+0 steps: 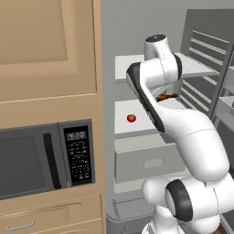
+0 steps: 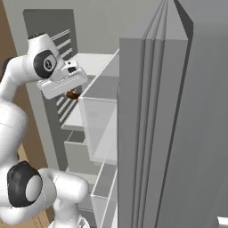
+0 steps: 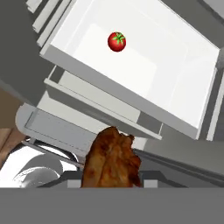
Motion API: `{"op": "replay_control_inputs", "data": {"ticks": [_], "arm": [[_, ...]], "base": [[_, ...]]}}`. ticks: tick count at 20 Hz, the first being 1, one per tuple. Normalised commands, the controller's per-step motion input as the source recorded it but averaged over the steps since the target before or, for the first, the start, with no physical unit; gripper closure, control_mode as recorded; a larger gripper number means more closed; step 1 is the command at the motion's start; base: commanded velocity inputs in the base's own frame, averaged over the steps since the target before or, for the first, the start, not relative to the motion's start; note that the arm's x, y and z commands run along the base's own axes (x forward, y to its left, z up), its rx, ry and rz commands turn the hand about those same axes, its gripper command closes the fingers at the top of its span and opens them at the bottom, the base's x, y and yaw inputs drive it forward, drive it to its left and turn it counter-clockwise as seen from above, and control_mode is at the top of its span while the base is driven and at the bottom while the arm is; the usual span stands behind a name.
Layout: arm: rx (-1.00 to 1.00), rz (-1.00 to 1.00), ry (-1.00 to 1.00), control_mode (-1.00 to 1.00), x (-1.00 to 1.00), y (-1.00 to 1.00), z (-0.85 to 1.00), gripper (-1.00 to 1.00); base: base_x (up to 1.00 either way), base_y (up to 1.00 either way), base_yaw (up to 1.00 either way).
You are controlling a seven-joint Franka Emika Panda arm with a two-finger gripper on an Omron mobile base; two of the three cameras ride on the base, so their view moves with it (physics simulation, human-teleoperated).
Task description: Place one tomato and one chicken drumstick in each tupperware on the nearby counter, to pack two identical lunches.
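Your hand [image 3: 111,186] looks clamped on the drumstick [image 3: 111,164] at the bottom middle of the hand view, so back it straight out of the fridge, clear of the shelf [image 3: 144,65] with the tomato [image 3: 117,41] upper-middle.

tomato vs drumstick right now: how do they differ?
The tomato is small, round, bright red and smooth; the drumstick is longer, lumpy and brown.
The tomato lies free on a white fridge shelf, while the drumstick sits right at the hand, apparently gripped and lifted.
Both show against the open fridge interior.
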Motion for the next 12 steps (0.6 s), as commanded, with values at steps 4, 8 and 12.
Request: {"op": "replay_control_inputs", "data": {"ticks": [4,8,12], "arm": [[-0.03,0.00,0.06,-1.00,-0.59,-0.07,-0.57,1.00],[0.00,0.00,0.00,-1.00,-0.39,-0.45,-0.40,1.00],[0.00,0.00,-0.13,-1.00,-0.46,-0.16,-0.24,1.00]], "base": [[0.00,0.00,0.00],[0.00,0.00,0.00],[0.00,0.00,0.00]]}}
